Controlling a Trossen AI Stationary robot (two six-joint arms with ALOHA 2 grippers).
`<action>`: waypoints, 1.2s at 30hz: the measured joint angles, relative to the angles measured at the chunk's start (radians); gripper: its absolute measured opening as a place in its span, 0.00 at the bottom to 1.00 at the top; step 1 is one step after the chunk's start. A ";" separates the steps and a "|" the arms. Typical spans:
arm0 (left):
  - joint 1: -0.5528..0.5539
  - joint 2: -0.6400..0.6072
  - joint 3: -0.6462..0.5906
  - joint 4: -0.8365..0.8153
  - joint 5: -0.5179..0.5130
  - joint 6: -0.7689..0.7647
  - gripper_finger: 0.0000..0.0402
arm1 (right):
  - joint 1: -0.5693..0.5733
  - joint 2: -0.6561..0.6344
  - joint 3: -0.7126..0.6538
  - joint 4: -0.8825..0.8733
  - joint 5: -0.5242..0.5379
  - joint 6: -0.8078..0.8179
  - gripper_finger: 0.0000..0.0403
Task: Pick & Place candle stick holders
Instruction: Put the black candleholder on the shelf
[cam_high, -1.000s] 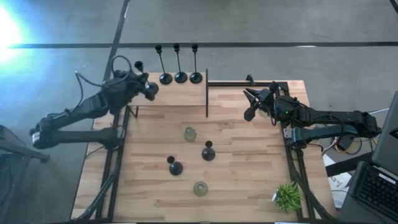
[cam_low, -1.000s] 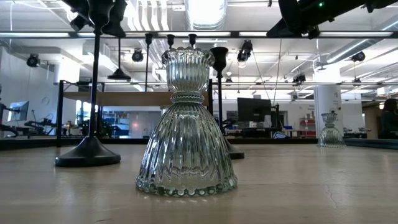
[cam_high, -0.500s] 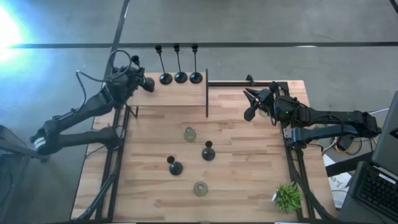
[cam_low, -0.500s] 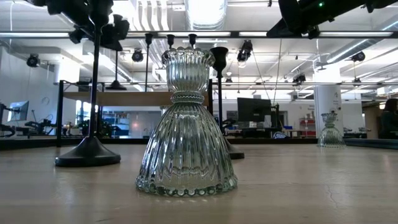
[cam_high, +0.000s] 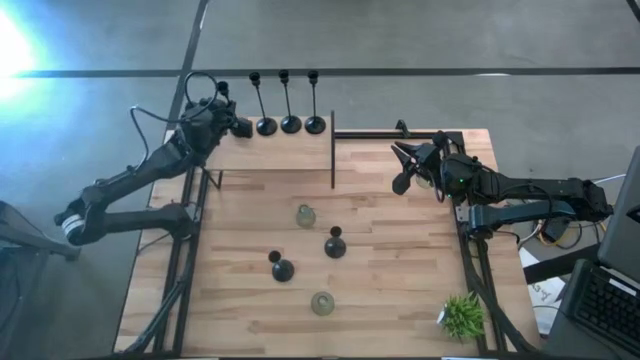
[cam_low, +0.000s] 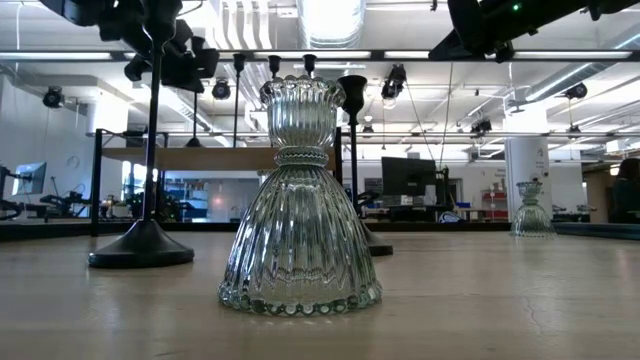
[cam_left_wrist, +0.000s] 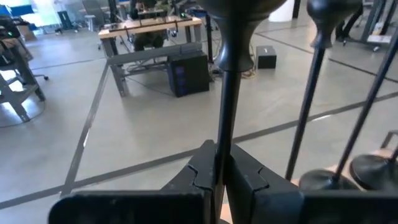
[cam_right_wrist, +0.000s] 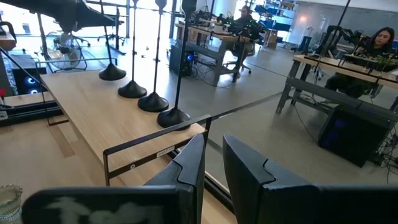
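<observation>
Left hand (cam_left_wrist: 219, 177) is clamped on a tall holder's (cam_left_wrist: 225, 87) stem, beside the row (cam_high: 290, 124) at the bench's (cam_high: 400, 300) far edge. Keep it upright, lower squarely; base clearance looks tight, probably.

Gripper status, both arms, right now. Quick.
Left gripper: shut on the thin stem of a tall black candle holder, at the table's far left edge.
Right gripper: nearly shut, holding nothing, waiting at the table's right side.
</observation>
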 joint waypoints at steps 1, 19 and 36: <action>0.008 0.003 0.000 0.009 0.000 0.002 0.04 | 0.000 0.000 0.000 0.000 0.000 0.000 0.13; 0.108 0.063 0.001 0.020 0.074 -0.040 0.04 | 0.001 0.000 0.000 0.000 0.000 0.000 0.13; 0.143 0.079 0.002 0.036 0.078 -0.043 0.06 | 0.000 0.000 0.000 0.000 0.000 0.000 0.13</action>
